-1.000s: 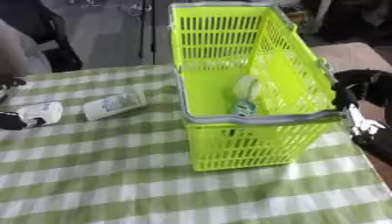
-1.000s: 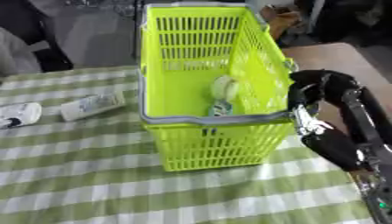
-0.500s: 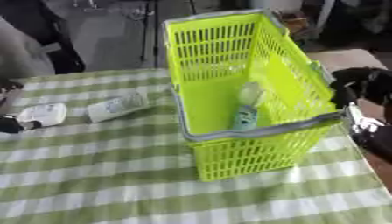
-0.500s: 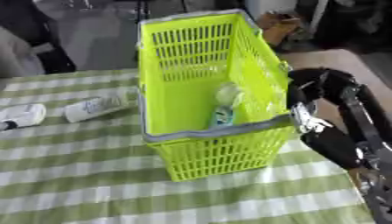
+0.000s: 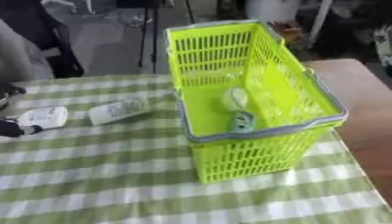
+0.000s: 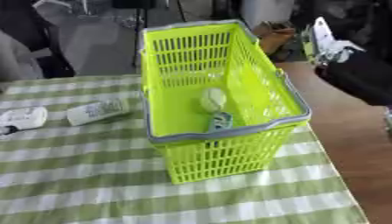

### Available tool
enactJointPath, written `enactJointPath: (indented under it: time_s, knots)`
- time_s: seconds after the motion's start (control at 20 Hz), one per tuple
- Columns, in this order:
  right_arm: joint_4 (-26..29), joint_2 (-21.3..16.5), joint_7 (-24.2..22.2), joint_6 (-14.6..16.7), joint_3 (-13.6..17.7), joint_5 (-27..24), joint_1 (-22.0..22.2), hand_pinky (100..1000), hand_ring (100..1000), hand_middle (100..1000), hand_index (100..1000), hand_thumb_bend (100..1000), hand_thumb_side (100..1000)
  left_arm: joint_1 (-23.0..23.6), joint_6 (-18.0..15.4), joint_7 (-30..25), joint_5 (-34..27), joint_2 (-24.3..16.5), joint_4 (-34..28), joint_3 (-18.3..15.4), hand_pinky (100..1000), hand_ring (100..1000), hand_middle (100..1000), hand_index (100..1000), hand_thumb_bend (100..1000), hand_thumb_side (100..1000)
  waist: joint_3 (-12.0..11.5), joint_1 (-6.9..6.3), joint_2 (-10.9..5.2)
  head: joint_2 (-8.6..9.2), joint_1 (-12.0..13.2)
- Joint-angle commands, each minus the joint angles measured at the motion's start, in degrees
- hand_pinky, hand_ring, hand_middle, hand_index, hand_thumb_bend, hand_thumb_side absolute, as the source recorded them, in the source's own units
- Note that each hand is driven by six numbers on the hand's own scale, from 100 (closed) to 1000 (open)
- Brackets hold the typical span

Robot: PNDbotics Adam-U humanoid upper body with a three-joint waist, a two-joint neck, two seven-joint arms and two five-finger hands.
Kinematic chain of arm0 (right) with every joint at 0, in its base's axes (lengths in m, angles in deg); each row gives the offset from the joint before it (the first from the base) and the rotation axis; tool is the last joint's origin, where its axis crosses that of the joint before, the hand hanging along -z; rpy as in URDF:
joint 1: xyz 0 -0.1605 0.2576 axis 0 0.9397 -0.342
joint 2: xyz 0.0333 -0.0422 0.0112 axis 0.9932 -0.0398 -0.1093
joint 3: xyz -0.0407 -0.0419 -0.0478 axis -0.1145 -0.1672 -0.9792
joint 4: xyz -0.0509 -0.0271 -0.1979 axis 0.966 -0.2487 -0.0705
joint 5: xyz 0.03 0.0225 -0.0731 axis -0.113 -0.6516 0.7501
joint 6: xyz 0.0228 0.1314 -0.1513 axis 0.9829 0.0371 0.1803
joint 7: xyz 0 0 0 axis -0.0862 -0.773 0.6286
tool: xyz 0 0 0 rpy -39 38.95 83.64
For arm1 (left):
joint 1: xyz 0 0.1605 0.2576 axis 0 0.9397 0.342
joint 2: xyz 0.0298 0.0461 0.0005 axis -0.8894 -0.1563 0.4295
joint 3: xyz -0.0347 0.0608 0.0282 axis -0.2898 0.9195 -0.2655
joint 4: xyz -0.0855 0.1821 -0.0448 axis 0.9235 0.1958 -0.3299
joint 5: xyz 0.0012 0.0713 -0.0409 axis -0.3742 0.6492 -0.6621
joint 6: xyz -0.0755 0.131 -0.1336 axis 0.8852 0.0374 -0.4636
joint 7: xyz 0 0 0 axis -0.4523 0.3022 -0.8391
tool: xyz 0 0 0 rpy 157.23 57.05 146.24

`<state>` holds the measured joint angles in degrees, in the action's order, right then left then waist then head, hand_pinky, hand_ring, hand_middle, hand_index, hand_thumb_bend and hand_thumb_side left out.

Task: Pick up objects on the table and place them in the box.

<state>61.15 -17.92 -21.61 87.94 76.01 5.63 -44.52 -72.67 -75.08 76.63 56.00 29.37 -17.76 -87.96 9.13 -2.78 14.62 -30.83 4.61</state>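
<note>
A lime green basket (image 5: 260, 131) with a grey rim stands on the checked cloth. Inside it lie a pale round thing (image 5: 234, 98) and a small teal thing (image 5: 243, 121). Left of the basket lies a white bottle (image 5: 118, 110) on its side. Further left sits a white flat object (image 5: 43, 117). My left hand (image 5: 12, 129) shows as a dark shape at the left edge, touching or just beside that white object. My right hand (image 6: 329, 41) is up at the far right, above and behind the basket, mostly dark with pale parts.
The green-and-white checked tablecloth (image 5: 92, 183) covers the table. Bare brown tabletop (image 6: 344, 131) runs along the right of the basket. Dark chairs and clutter stand behind the table's far edge.
My right arm has lifted from beside the basket's right wall to the upper right. The whole picture has shifted, so the camera moved. The left hand stays by the white object.
</note>
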Motion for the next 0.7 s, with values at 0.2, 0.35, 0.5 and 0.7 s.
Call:
enactJointPath:
  time_s: [0.2,0.35,0.5,0.7]
  knots:
    - [1.21,-3.27,3.24,-1.37,3.27,3.03,0.97,602,613,660,779,197,594,-0.32,-0.27,-1.28,-0.98,-2.75,-0.39,-0.95,878,879,824,903,773,460,0.31,-0.13,0.15,0.74,0.39]
    - [1.21,-3.42,4.09,-1.75,3.92,3.35,1.98,599,609,656,779,197,592,-0.08,-0.33,-2.46,-2.69,-3.11,0.06,-1.3,871,869,791,886,704,490,0.72,-0.28,0.79,0.93,0.44]
    - [1.21,-3.48,4.79,-2.12,4.49,3.4,3.2,598,606,654,779,199,591,0.18,-0.02,-3.57,-5.41,-3.69,0.59,-1.83,868,867,801,888,685,485,1.14,-0.43,1.52,1.05,0.52]
    - [1.21,-3.31,4.95,-2.25,4.61,3.22,3.77,596,604,652,779,198,591,0.54,0.43,-4.32,-7.33,-3.81,1.58,-1.8,866,871,826,889,653,498,1.53,-0.39,2.18,1.43,0.59]
